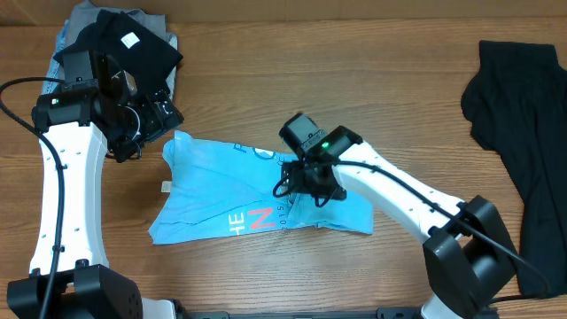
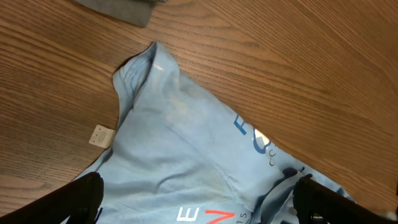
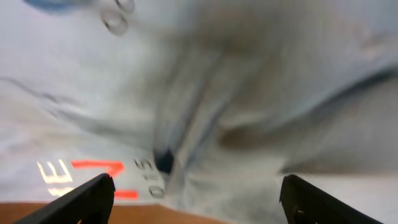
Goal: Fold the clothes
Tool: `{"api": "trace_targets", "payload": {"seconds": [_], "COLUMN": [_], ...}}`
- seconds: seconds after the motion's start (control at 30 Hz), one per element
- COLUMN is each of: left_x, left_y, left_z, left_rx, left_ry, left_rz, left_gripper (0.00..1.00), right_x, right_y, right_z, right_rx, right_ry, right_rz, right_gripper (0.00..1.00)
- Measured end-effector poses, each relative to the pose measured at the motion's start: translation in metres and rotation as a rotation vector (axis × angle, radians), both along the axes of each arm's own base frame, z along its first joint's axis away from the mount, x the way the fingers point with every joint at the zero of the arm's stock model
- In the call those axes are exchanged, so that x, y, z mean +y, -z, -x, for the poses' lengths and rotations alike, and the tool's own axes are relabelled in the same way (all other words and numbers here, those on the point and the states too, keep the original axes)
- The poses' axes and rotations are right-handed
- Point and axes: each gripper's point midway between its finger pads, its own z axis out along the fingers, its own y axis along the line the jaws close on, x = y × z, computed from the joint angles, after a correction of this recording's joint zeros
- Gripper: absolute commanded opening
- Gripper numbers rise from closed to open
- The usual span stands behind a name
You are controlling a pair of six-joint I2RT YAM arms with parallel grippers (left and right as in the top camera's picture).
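**Condition**
- Light blue T-shirt [image 1: 226,204]: askew at mid-worktop, lettered side up, coral and white print toward the near edge. Right portion bunched into ridges, outline far from square.
- Right gripper [image 1: 306,182]: low over the bunched portion, fingers wide apart, nothing clamped. Contact with the cloth not determinable from the blurred wrist view.
- Left gripper [image 1: 155,120]: fully apart and empty, above the shirt's far left corner.

**Hazards, as judged from the present lay**
- Snagging of a fold on an open finger during any lift from the bunched area, dragging the shirt out of line.
- Pinching of several layers at once in a grasp taken on the ridges, locking the creases into the fold.
- Uneven fold if started without first flattening the right side.
- Small white tag [image 1: 166,186], attached at the shirt's left edge and poking out onto the wood: liable to stick out of the fold.
- Dark garment pile [image 1: 124,40] close behind the left arm: possible catch on a wide swing.

**Surface and room**
- Worktop [image 1: 372,71]: brown wood grain, flat, matte, bare across the far middle.
- Black garment [image 1: 523,133]: draped at the far right, well apart from the shirt.
- Nothing of the room visible beyond the worktop.
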Motion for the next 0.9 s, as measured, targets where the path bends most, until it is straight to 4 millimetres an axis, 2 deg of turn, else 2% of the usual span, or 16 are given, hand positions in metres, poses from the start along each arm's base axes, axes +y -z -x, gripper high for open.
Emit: {"api": "trace_targets", "payload": {"seconds": [0.2, 0.3, 0.57, 0.9], "left_x": [0.000, 0.000, 0.000, 0.000], "left_y": [0.000, 0.000, 0.000, 0.001], "left_z": [0.000, 0.000, 0.000, 0.003], "left_rx": [0.000, 0.001, -0.003, 0.007], "left_ry": [0.000, 0.000, 0.016, 0.017], "left_rz": [0.000, 0.000, -0.006, -0.005], "left_gripper": [1.00, 1.00, 1.00, 1.00], "right_x": [0.017, 0.018, 0.008, -0.001], "right_y": [-0.007, -0.008, 0.015, 0.017], "right_z": [-0.024, -0.031, -0.033, -0.034], "right_rx": [-0.105, -0.136, -0.116, -0.117], "right_ry": [-0.008, -0.003, 0.048, 0.073], "right_rz": [-0.061, -0.062, 0.016, 0.053], "right_gripper": [0.90, 0.89, 0.89, 0.90]}}
